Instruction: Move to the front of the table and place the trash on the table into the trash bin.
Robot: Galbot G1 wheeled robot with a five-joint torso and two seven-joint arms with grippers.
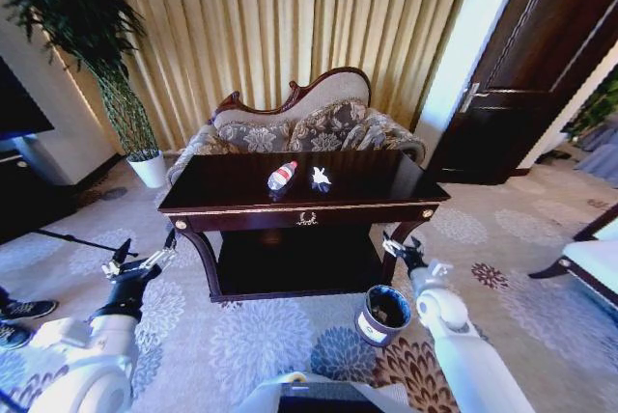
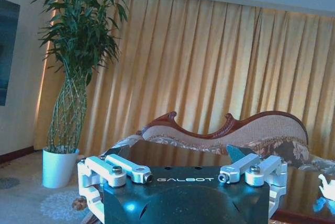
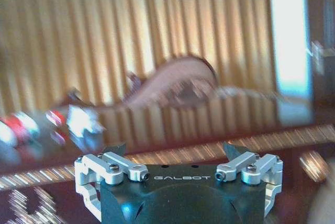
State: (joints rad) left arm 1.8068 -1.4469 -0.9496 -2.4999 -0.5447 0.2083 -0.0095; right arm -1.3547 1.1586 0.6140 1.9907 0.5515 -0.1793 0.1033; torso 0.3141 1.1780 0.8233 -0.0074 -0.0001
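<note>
The dark glossy table [image 1: 222, 191] stands straight ahead, its gold emblem facing me. On its top lie the trash pieces: a white bottle [image 1: 281, 176] with a red label, and beside it a crumpled white paper wad [image 1: 320, 178]. The round dark trash bin [image 1: 384, 315] sits on the carpet by the table's front right leg. My left gripper [image 1: 135, 261] hangs open, low near the front left leg. My right gripper [image 1: 401, 249] is open near the table's front right corner. The right wrist view shows the open right gripper [image 3: 174, 149], the blurred bottle [image 3: 15, 127] and wad [image 3: 84, 120].
A cushioned sofa [image 1: 319, 119] stands behind the table. A tall plant in a white pot [image 1: 148, 169] is at the back left, a dark door [image 1: 541, 56] at the back right. A chair [image 1: 594, 259] sits at the right; a person's shoes [image 1: 19, 321] at the left.
</note>
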